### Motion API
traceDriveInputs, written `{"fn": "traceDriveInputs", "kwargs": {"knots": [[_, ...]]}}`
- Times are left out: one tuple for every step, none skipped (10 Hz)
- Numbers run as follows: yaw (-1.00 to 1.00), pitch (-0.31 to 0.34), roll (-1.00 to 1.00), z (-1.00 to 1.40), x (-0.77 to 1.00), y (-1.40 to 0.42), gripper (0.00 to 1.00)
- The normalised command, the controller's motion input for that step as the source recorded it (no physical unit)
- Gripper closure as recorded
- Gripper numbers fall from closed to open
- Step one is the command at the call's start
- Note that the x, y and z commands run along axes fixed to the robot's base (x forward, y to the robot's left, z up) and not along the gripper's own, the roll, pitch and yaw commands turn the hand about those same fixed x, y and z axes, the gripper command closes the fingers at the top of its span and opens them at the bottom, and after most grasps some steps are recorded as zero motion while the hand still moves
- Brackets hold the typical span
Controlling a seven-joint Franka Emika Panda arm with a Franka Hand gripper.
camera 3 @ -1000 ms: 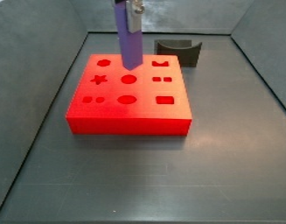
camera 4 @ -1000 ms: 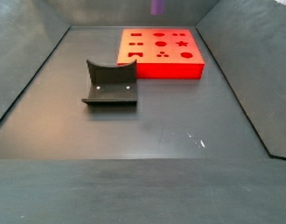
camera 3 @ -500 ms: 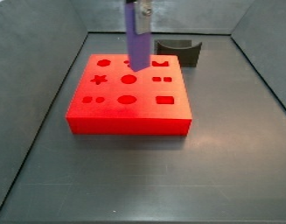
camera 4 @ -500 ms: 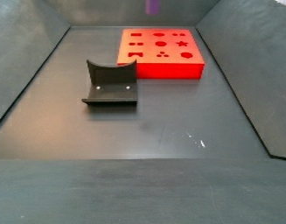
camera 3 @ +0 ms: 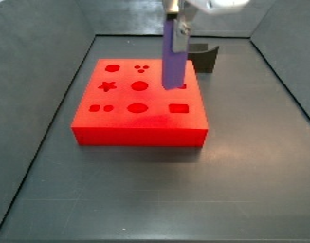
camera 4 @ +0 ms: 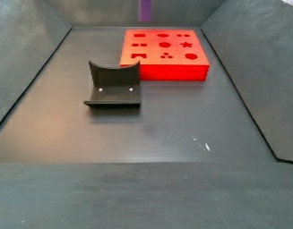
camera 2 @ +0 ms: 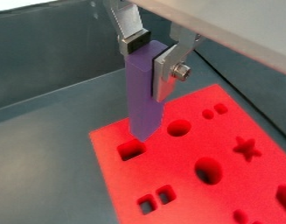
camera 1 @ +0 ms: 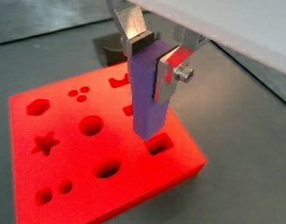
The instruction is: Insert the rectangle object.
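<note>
My gripper (camera 3: 176, 27) is shut on the rectangle object (camera 3: 175, 59), a slim purple bar that hangs upright. Its lower end hovers just above the right part of the red block (camera 3: 119, 121), over the small holes behind the rectangular hole (camera 3: 180, 108). In both wrist views the silver fingers (camera 1: 176, 65) (camera 2: 170, 68) clamp the bar's upper end (camera 1: 149, 92) (camera 2: 142, 96). The bar's tip is close to a rectangular hole (camera 1: 160, 143) (camera 2: 131, 150) near the block's edge. In a side view only the bar's end (camera 4: 146, 9) shows at the top edge, beyond the red block (camera 4: 168, 66).
The red block has several shaped holes: circles, a star, a hexagon, squares. The dark fixture (camera 3: 196, 56) stands behind the block's right corner, and it also shows out on the floor in a side view (camera 4: 113, 87). Grey bin walls rise on all sides.
My gripper has carried the purple bar to the right across the block, from above the middle of the back row to above its right side. The bar stays upright in the grip.
</note>
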Motion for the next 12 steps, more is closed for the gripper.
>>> {"fn": "traceDriveInputs", "kwargs": {"knots": [[-0.79, 0.119, 0.00, -0.21, 0.15, 0.00, 1.00], [-0.83, 0.070, 0.00, -0.10, 0.13, -0.01, 1.00], [-0.73, 0.007, -0.05, -0.09, 0.33, -0.09, 1.00], [-0.68, 0.000, -0.09, -0.12, 0.41, -0.08, 1.00], [-0.42, 0.000, -0.06, -0.19, 0.52, -0.07, 1.00], [0.00, 0.033, -0.05, -0.11, 0.18, -0.03, 1.00], [0.00, 0.000, 0.05, 0.00, 0.00, -0.05, 1.00], [-0.05, 0.036, 0.06, -0.09, 0.29, 0.00, 1.00], [-0.45, 0.000, 0.11, -0.39, 0.25, 0.00, 1.00], [-0.65, -0.003, 0.23, -0.36, 0.09, 0.00, 1.00], [-0.50, 0.009, 0.23, -0.15, 0.00, 0.00, 1.00], [-0.33, 0.000, 0.09, -0.15, -0.12, 0.00, 1.00]]}}
